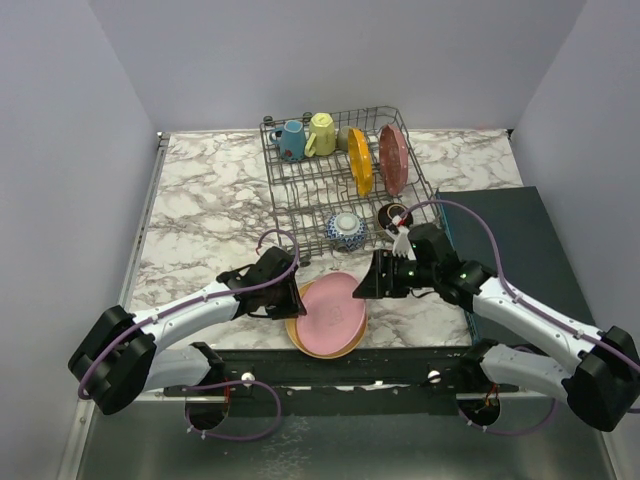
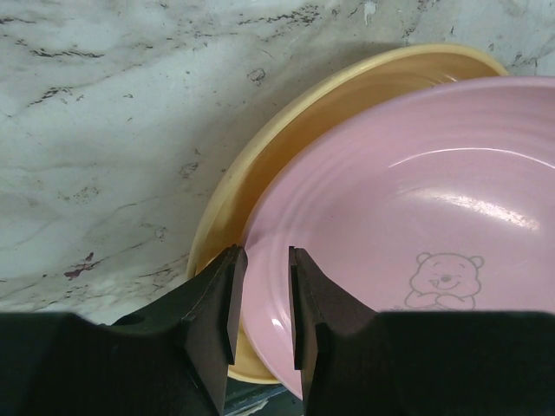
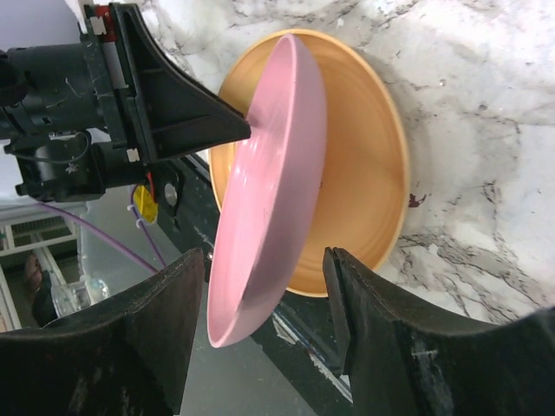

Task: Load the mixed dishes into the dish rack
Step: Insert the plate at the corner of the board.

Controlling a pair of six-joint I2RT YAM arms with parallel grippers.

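Nearest to the lens, at the bottom of the left wrist view, the left gripper (image 2: 260, 299) stands narrow, its two fingers (image 2: 218, 303) pinching the rim of the pink plate (image 2: 416, 217). The right gripper (image 3: 264, 334) is wide, with one finger on each side of the plate's lower edge at the bottom of its own view; I cannot tell if it touches. The marble table (image 1: 200, 200) carries the rack (image 1: 310, 185) at the upper centre of the top view, just behind this plate. The yellow plate (image 3: 368, 173) lies flat at the lower centre of the table. The pink plate is tilted above it, one side lifted by the left gripper. In the rack are a red plate (image 1: 392, 158) and an orange plate (image 1: 360, 162) on edge, two bowls (image 1: 347, 228) in front, and mugs (image 1: 292, 140) at the back. The pink plate looks to be smooth plastic: stiff, light, slippery, and unlikely to break if it falls. I judge that a single pinch may let it swing. The better hold is deep over the lip of the rim, with the right gripper taking the opposite edge before the plate goes on edge between free tines.
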